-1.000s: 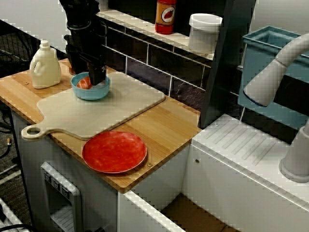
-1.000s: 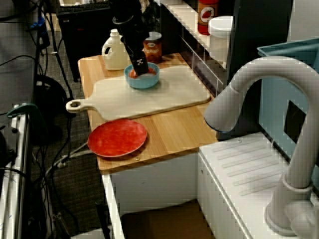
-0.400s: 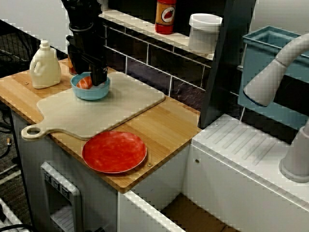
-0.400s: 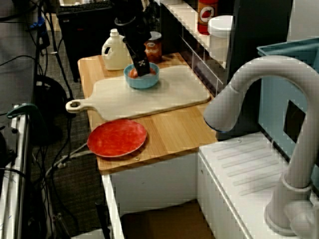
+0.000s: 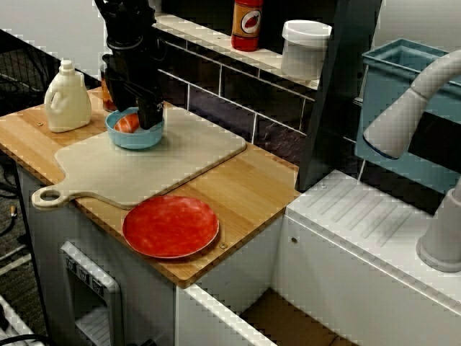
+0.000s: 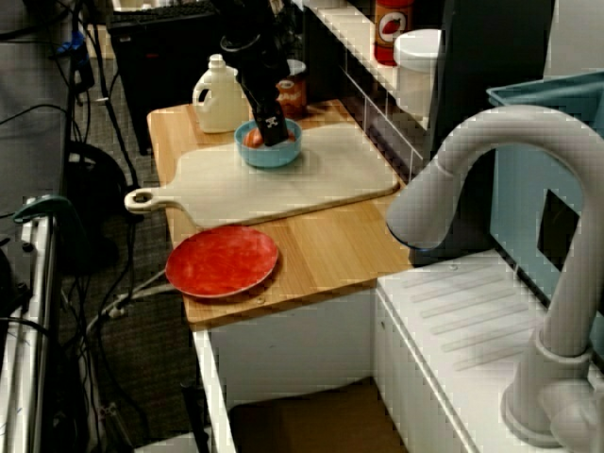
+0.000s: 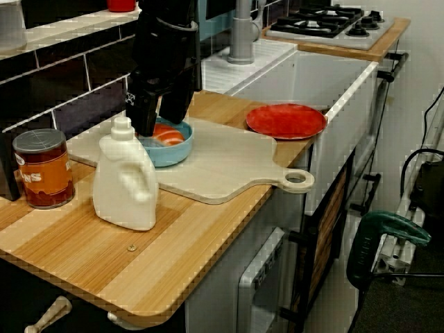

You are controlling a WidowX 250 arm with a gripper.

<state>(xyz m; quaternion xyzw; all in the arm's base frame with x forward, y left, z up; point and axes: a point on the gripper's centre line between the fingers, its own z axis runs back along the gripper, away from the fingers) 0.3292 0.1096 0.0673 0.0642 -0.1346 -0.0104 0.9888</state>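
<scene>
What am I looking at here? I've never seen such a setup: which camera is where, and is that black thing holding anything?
The black thing is a robot arm at a wooden kitchen counter. Three cameras watch it: one across the counter, one past the grey faucet, one from the counter's far end, behind a white bottle and a can. On the counter lie a pale cutting board and a red plate. A blue bowl stands on the board with something orange inside. The arm's gripper reaches into the bowl beside it; it is open and isn't holding anything.
</scene>
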